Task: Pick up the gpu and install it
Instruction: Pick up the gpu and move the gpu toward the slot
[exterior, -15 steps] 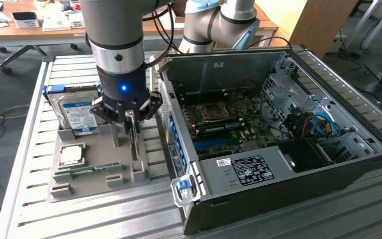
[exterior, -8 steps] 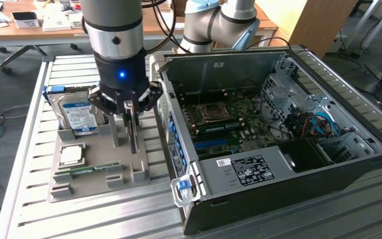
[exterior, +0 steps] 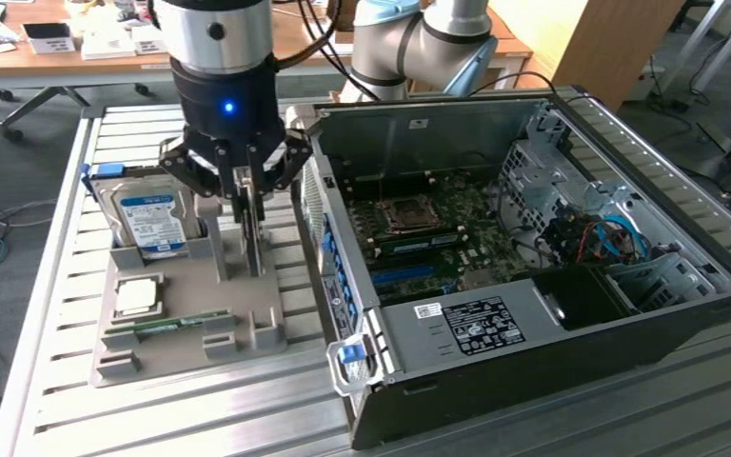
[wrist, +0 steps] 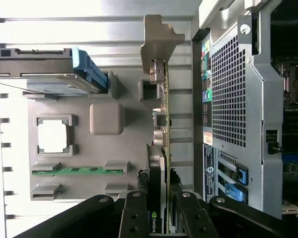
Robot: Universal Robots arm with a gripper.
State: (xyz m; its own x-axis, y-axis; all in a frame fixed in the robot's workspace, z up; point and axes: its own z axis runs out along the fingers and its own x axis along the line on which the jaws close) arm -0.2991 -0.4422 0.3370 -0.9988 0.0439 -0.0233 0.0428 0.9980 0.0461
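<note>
The fingers (wrist: 135, 216) are partly closed and clamp both faces of the gpu (wrist: 157, 166). The gpu hangs on edge above the grey tray (exterior: 194, 286), between the hard drive (exterior: 149, 217) and the open computer case (exterior: 670, 286), both on the slatted surface (exterior: 54, 381).

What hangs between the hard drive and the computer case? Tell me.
The graphics card, upright on its edge above the grey holder; both views show it.

gpu (wrist: 164, 89): thin green card, black fan, silver bracket
pose: upright on edge
place: above gray holder (wrist: 107, 148), beside case (wrist: 233, 99)
</note>
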